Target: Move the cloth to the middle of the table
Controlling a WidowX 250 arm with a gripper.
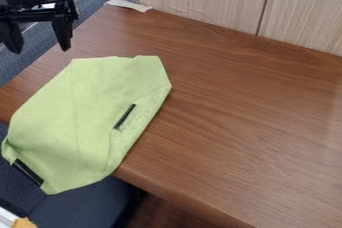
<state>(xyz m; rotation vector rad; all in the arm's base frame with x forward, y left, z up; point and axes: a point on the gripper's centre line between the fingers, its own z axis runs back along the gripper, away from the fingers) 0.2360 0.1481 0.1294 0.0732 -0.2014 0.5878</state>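
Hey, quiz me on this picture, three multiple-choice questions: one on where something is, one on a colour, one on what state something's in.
1. Where is the cloth?
A) Wholly in the middle of the table
B) Partly over the table's edge
C) Against the wood-grain wall

2. What colour is the cloth?
A) Light green
B) Red
C) White

3. How is the tool?
A) Gripping the cloth
B) Shut
C) Open and empty

Answers:
1 B: its lower left part extends past the table's edge.
2 A: its broad surface is light green.
3 C: its fingers are apart, with nothing held between them.
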